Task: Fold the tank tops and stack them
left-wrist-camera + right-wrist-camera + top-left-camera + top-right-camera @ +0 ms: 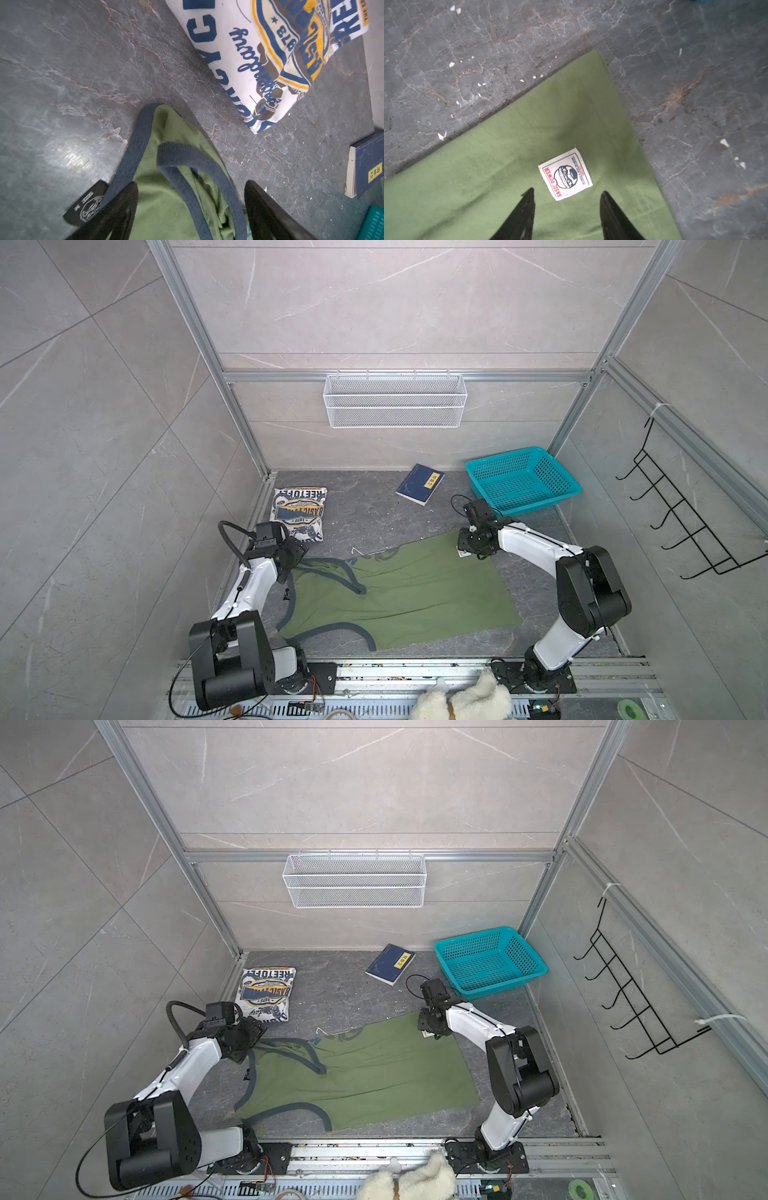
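The olive green tank top (399, 593) lies spread flat on the dark table (374, 514), filling the middle and the 6 o'clock part in both top views, with its navy-trimmed straps towards 9 o'clock and its hem towards 3 o'clock. The white tank top (299, 512) sits folded into a small packet at about 10 o'clock, print side up, apart from the green one. The left end effector (191, 185) hangs over the strap end of the olive top. Its fingers are spread wide on either side of a navy strap (187, 164) and grip nothing, and a black label (87, 204) lies just beside one of them. The right end effector (568, 192) is over the hem corner at the top's 2 o'clock, fingers parted and empty above the cloth, close to a white sewn label (565, 174). A navy book (420, 484) lies at 12 o'clock and a teal basket (505, 457) at 2 o'clock.
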### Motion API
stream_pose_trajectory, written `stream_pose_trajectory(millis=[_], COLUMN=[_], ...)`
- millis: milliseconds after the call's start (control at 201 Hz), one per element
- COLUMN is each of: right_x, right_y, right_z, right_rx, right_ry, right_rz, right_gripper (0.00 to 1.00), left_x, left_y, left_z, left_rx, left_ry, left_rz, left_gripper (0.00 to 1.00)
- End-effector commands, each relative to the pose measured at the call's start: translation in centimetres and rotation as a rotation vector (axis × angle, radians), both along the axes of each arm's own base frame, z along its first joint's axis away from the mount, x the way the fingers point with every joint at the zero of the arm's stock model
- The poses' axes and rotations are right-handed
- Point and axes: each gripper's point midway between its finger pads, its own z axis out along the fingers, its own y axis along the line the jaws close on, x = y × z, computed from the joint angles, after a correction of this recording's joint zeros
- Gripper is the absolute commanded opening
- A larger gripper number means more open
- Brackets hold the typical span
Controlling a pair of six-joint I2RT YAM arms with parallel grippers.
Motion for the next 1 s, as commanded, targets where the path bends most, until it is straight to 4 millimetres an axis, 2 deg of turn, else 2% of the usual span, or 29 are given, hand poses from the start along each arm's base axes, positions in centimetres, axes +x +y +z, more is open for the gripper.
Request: stream_pose_trajectory(millis=[0, 114, 214, 378, 518, 632, 741, 791, 940, 995], right_x=[-0.3, -0.3, -0.3, -0.1, -0.1, 0.1, 0.5, 0.5, 0.1, 0.0], right_y=[0.2, 0.2, 0.1, -0.3, -0.7, -0.3, 0.3, 0.1, -1.2, -1.6], right_z=[-0.2, -0.1, -0.4, -0.7, -1.6, -2.2, -3.3, -3.8, -5.1, -5.2], right_rx=[0.033, 0.04, 0.037, 0.031, 0.041, 0.062, 0.085, 0.079, 0.066, 0.069], right_ry=[0.002, -0.001, 0.006, 0.012, 0.041, 0.057, 0.087, 0.102, 0.147, 0.152], right_rz=[-0.008, -0.011, -0.016, -0.035, -0.056, -0.051, -0.042, -0.053, -0.114, -0.13], right_gripper=[0.53, 0.54, 0.54, 0.54, 0.54, 0.56, 0.56, 0.56, 0.56, 0.56], left_x=[2.1, 2.1, 1.9, 1.9, 1.8, 1.7, 1.8, 1.9, 1.4, 0.5], left_y=[0.2, 0.6, 0.9, 1.2, 1.1, 1.0, 0.8, 0.7, 1.0, 1.1], left_z=[0.0, -1.1, -1.6, -2.6, -3.4, -3.6, -2.9, -2.0, 2.1, 2.6], left_rx=[-0.031, -0.019, -0.013, -0.02, -0.045, -0.051, -0.056, -0.052, 0.013, 0.027], left_ry=[-0.053, -0.027, -0.006, 0.016, 0.028, 0.027, 0.002, -0.031, -0.168, -0.196], left_rz=[0.01, 0.022, 0.031, 0.03, 0.03, 0.031, 0.022, 0.015, 0.001, 0.018], left_gripper=[0.78, 0.73, 0.64, 0.43, 0.35, 0.24, 0.1, 0.06, 0.03, 0.02])
